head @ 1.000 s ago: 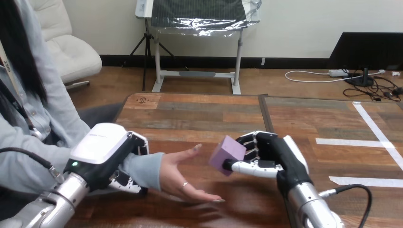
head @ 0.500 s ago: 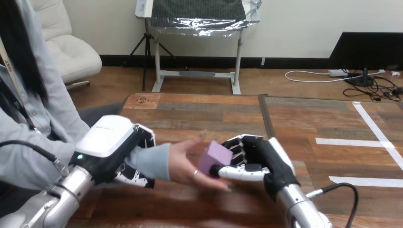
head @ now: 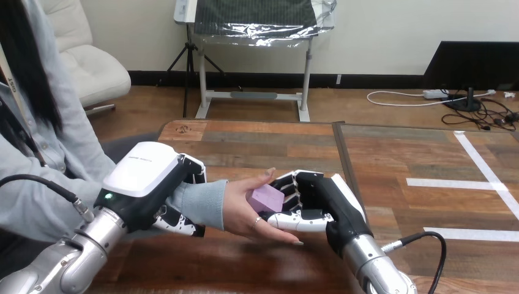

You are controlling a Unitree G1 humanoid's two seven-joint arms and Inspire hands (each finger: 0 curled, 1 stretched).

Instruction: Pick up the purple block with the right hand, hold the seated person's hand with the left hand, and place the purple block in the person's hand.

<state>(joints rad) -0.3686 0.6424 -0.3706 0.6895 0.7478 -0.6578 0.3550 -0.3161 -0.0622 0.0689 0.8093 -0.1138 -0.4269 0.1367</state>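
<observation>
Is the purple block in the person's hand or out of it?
In: purple block rests on the person's hand, right hand gripping it.

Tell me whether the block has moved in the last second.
Yes. The block has moved left, away from the table seam, to the person's hand, carried by the right hand.

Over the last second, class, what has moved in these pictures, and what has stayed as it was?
The right hand carried the purple block leftward into the person's hand, where it now rests on the palm. The left hand, curled round the person's wrist, shifted slightly right with it. Unchanged: the right hand still pinches the block, and the left hand keeps its hold.
</observation>
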